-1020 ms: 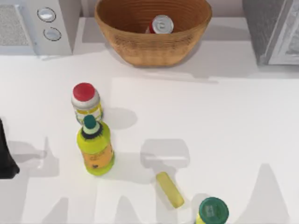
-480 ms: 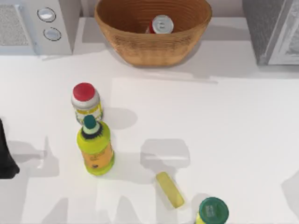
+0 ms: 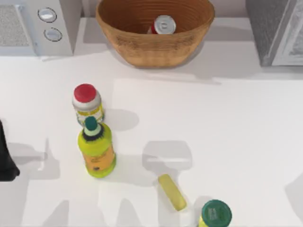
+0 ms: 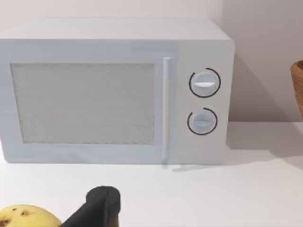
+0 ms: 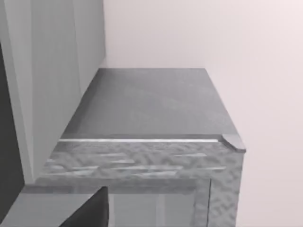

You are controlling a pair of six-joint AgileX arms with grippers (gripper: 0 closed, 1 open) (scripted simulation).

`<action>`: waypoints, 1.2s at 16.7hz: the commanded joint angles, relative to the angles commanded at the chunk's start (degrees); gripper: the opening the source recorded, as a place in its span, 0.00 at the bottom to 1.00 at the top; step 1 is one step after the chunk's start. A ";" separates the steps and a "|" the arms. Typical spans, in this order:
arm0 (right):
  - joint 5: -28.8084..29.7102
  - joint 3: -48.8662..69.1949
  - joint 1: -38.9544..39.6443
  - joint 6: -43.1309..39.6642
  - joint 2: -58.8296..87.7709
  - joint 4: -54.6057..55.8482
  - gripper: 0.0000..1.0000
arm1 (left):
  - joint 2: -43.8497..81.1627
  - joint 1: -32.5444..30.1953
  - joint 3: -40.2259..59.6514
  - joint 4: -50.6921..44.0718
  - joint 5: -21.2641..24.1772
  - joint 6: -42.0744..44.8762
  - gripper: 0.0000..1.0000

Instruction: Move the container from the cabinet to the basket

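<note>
The container (image 3: 164,24), a small can with a silver top and red sides, stands upright inside the basket (image 3: 142,49) at the back middle of the table. The cabinet (image 3: 272,33) is at the back right, and the right wrist view looks at the speckled top of the cabinet (image 5: 151,109) from close by. A dark part of my right gripper (image 5: 87,213) shows at that view's lower edge. My left arm (image 3: 5,158) is parked at the table's left edge, far from the basket, with a dark part of my left gripper (image 4: 99,208) facing the microwave.
A white microwave (image 3: 35,26) with two knobs stands at the back left. A red-capped jar (image 3: 86,101) and a green-capped yellow bottle (image 3: 97,151) stand left of centre. A small yellow piece (image 3: 172,191) and a green-lidded bottle (image 3: 215,213) are near the front edge.
The shadow at the table's lower right has drawn back toward the right edge. The can has stayed put in the basket, and the left arm has not moved.
</note>
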 joint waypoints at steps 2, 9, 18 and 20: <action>3.97 0.55 4.02 -0.01 0.23 -0.26 1.00 | 0.00 0.00 0.00 0.00 0.00 0.00 1.00; 34.18 1.88 34.24 -0.21 0.76 -1.97 1.00 | 0.00 0.00 0.00 0.00 0.00 0.00 1.00; 77.28 -0.59 77.26 -0.54 -2.01 -3.22 1.00 | 0.00 0.00 0.00 0.00 0.00 0.00 1.00; 81.55 -1.23 81.54 -0.59 -2.60 -3.30 1.00 | 0.00 0.00 0.00 0.00 0.00 0.00 1.00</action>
